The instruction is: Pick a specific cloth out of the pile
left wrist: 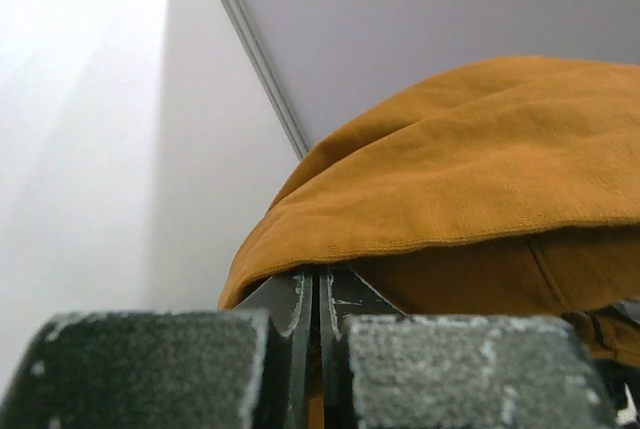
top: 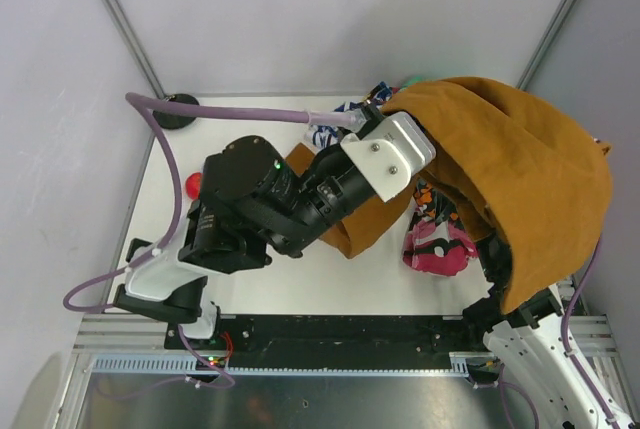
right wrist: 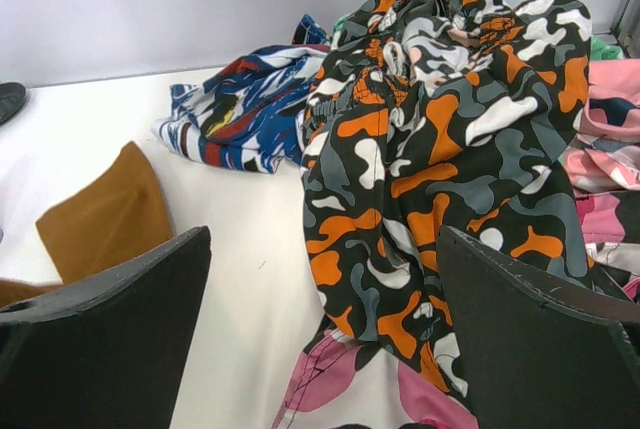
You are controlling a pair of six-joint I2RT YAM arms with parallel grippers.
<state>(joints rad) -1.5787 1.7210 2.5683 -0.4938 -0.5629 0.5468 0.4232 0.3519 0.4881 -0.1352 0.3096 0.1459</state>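
Two arms are showing from above: the cloth (top: 520,179) is hanging high, draping over the right arm, above the pile (top: 440,244) on the table (top: 320,284). Left wrist: the left gripper (left wrist: 318,277) is pinching the cloth's hem, jaws together. Right wrist: the right gripper (right wrist: 325,249) is gaping wide, facing the pile, with a cloth corner lying to the left.

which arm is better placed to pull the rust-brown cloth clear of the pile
Left: left end effector shut on the large rust-brown cloth, held high; right end effector open and empty under it, facing the patterned garment pile.
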